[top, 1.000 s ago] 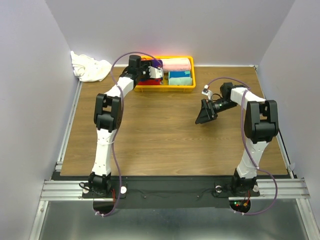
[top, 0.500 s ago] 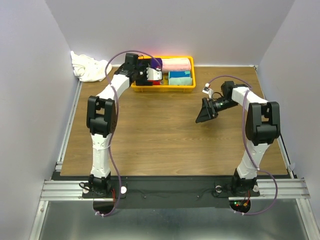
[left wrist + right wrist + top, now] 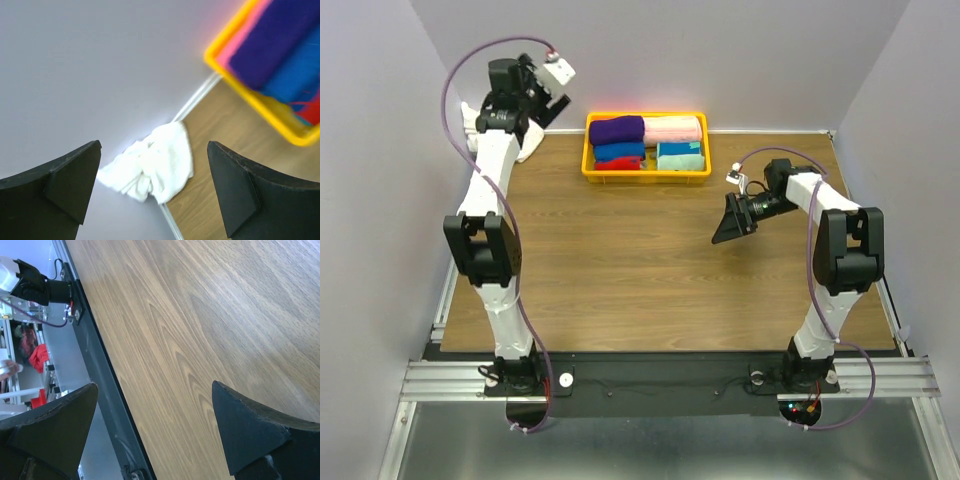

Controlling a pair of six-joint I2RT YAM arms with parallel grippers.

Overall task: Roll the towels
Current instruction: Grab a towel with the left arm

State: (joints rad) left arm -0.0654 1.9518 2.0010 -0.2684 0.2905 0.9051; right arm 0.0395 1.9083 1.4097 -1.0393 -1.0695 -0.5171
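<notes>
White towel point(image 3: 155, 167) lies bunched far left, purple towel point(image 3: 617, 130) rolled in the bin point(image 3: 645, 176); left gripper point(image 3: 153, 143), over the heap, and right gripper point(image 3: 154, 384) both spread, empty; pinching one fold could leave it twisted.

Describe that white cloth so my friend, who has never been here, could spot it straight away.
Start at the wooden table and go to its far left corner, just left of the yellow bin. The white towel lies there in a heap. The rolls in the bin are all coloured and wound tight, while this one is white, crumpled and loose.
</notes>
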